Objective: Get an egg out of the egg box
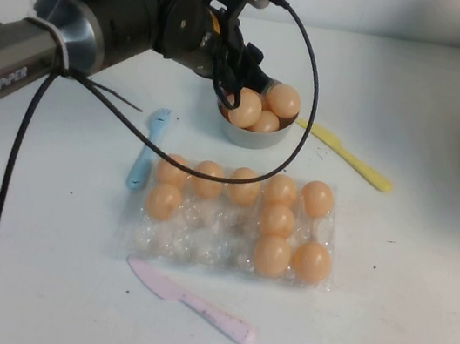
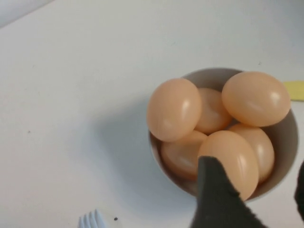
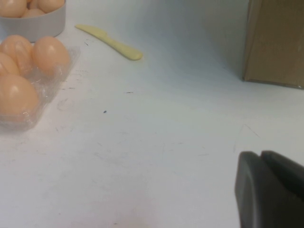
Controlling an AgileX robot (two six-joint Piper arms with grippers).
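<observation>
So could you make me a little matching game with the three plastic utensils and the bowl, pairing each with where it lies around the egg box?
Things:
1. blue fork
2. pink knife
3. yellow knife
4. grey bowl

Places, seen from the high view:
A. near side of the egg box
B. far side of it, under the left gripper
C. its left end
D. beyond its right end

Pairs: 1-C, 2-A, 3-D, 4-B. The right gripper is low over bare table.
</observation>
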